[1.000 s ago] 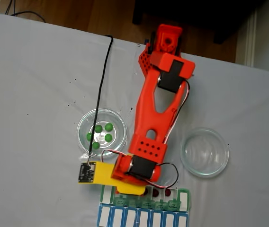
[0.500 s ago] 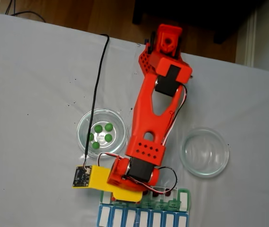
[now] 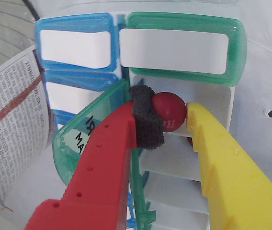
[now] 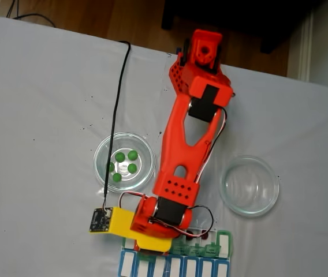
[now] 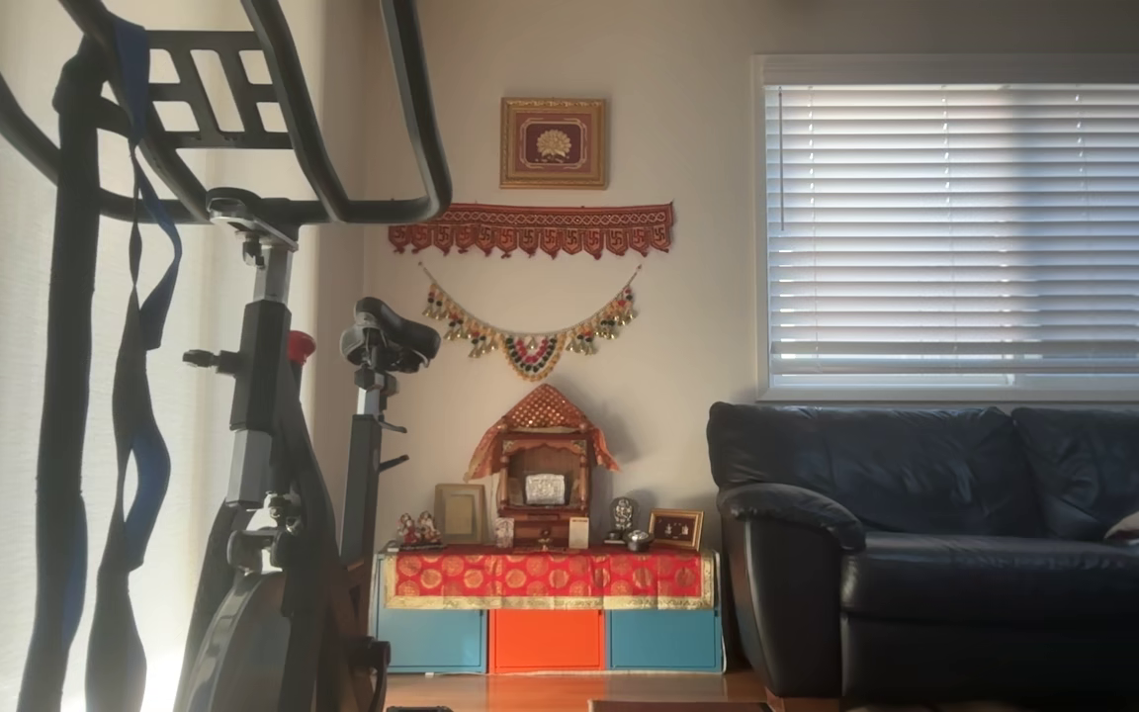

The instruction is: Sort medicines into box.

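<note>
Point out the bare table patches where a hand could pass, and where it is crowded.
Bare cloth lies left of the dish of green pills, and right of the empty dish toward the table edge. It is crowded at the bottom: the end effector holds a red pill over the green organizer, between the two dishes.

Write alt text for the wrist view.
The tool, one red finger with a dark foam pad and one yellow finger, grips a dark red pill above an open compartment of the green pill organizer. A blue organizer row adjoins it on the left.
</note>
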{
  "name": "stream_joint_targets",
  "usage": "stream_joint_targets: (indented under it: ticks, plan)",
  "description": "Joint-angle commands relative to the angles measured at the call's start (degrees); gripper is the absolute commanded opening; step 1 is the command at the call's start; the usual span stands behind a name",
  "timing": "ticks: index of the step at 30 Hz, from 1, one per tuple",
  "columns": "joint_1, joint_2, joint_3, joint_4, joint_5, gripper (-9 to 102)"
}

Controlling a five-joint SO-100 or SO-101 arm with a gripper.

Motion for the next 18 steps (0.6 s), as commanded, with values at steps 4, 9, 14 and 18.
stream_joint_targets:
  ticks: [4,9,14,18]
  plan:
    - [-1.58,5.71,0.09,-3.08,-0.26,1]
    - [-1.85,5.8,0.26,-2.72,-0.44,12]
    - [-1.58,6.33,0.18,-1.93,-0.79,20]
    - [-1.41,6.59,-0.18,-1.58,-0.62,30]
